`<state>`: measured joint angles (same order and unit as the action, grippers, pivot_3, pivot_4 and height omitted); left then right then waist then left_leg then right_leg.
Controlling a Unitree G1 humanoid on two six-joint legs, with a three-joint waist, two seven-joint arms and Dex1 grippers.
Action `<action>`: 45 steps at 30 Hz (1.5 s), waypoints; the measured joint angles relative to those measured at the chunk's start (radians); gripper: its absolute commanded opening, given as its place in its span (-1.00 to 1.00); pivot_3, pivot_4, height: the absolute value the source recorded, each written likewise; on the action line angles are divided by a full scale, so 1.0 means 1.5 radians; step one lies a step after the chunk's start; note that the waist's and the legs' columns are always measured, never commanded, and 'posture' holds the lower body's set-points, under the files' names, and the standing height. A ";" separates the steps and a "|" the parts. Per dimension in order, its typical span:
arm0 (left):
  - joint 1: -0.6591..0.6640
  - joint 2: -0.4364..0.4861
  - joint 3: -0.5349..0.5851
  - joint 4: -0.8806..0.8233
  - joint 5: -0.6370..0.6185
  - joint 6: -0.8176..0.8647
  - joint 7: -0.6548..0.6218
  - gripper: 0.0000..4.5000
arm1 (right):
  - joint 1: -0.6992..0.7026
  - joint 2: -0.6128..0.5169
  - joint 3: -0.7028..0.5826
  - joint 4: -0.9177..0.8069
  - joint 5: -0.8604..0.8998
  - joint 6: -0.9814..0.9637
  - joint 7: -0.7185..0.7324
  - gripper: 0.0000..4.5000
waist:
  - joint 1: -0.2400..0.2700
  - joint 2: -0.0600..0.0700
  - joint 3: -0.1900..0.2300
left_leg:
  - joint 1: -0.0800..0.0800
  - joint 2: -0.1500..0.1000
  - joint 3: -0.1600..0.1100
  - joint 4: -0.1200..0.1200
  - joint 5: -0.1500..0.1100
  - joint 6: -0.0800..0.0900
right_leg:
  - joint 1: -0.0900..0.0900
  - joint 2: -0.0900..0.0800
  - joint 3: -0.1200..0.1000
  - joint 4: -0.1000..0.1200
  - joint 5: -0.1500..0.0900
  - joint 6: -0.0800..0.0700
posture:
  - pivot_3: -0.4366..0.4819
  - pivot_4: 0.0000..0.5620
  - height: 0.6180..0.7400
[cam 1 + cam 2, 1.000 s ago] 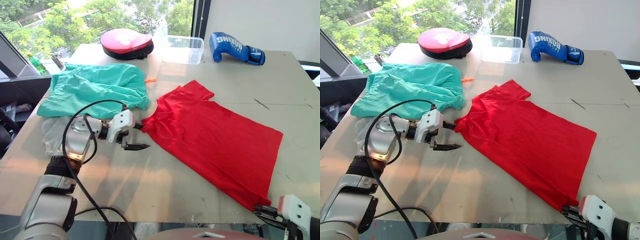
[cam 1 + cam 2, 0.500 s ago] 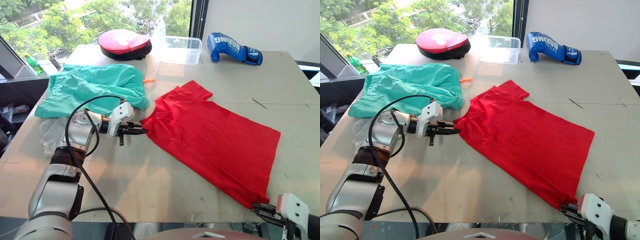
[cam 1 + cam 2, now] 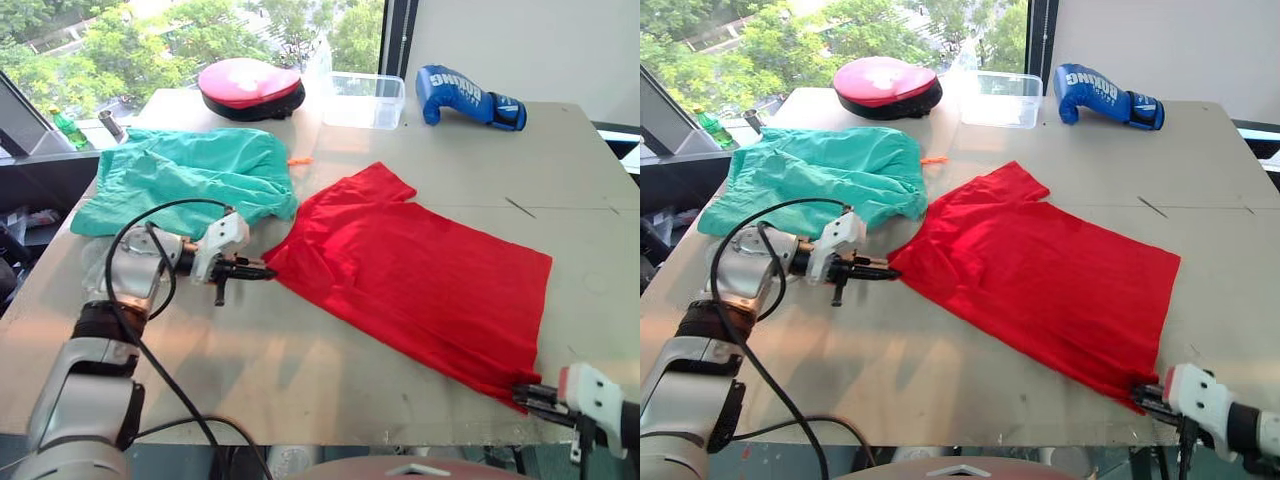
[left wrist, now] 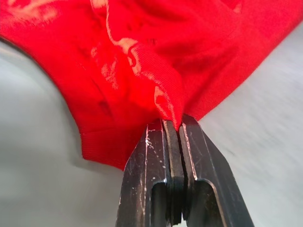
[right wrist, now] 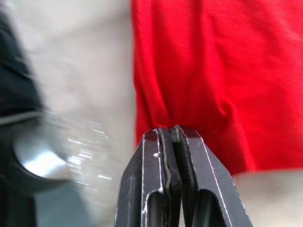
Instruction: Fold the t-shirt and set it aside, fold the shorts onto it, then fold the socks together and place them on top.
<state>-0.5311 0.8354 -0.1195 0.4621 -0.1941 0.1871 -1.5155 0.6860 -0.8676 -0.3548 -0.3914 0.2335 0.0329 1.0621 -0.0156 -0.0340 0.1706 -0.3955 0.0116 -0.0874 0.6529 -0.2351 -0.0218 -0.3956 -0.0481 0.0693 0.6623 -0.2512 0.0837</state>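
I see the t-shirt (image 3: 410,275) spread flat across the middle of the table (image 3: 300,370), running from near its centre toward the near right corner. My left gripper (image 3: 262,271) has its fingers pressed together on a pinch of red cloth at the shirt's left end; in the left wrist view the fabric (image 4: 161,90) bunches up right where the black fingers (image 4: 151,156) meet. My right gripper (image 3: 1150,392) sits at the near right edge of the table, its fingers closed on the shirt's hem corner there, and the right wrist view shows a fold of red cloth caught between the pads (image 5: 163,156).

The shorts (image 3: 190,180) lie crumpled toward the left edge of the table, just beside the shirt's left end, with a bit of orange drawstring (image 3: 301,160) poking out on the side toward the shirt.

Along the far edge I see a red and black pad (image 3: 252,86), a clear plastic box (image 3: 362,98) and a blue boxing glove (image 3: 468,96), all well apart from the clothes.
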 measured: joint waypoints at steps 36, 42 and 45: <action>0.552 0.064 0.191 -0.561 -0.200 0.271 0.183 -0.98 | -0.112 -0.154 0.040 0.389 -0.046 -0.448 0.091 -1.00 | 0.010 -0.002 -0.001 | 0.009 -0.001 0.001 -0.003 0.000 0.000 | 0.011 -0.004 0.000 -0.008 -0.003 0.000 | -0.05 -0.47 0.85; 0.558 0.069 0.191 -0.558 -0.200 0.254 0.182 -0.68 | -0.015 -0.158 0.019 0.316 0.005 -0.413 0.125 -1.00 | 0.014 0.000 0.000 | 0.009 -0.001 0.001 -0.007 0.000 0.000 | 0.011 -0.004 0.000 -0.010 -0.003 0.000 | -0.05 -0.47 0.85; 0.561 0.070 0.191 -0.555 -0.201 0.246 0.178 -0.30 | 0.027 -0.157 0.017 0.268 0.018 -0.399 0.138 -1.00 | 0.014 0.003 0.001 | 0.009 -0.001 0.001 -0.008 0.000 0.000 | 0.011 -0.004 0.000 -0.011 -0.003 0.000 | -0.05 -0.47 0.85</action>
<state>0.3105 0.9402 0.1670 -0.3704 -0.4950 0.5559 -1.2492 0.7265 -1.1025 -0.3288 0.0099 0.2609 -0.5656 1.2690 0.0062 -0.0300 0.1714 -0.3813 0.0104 -0.0860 0.6408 -0.2358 -0.0218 -0.3787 -0.0539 0.0685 0.6465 -0.2563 0.0838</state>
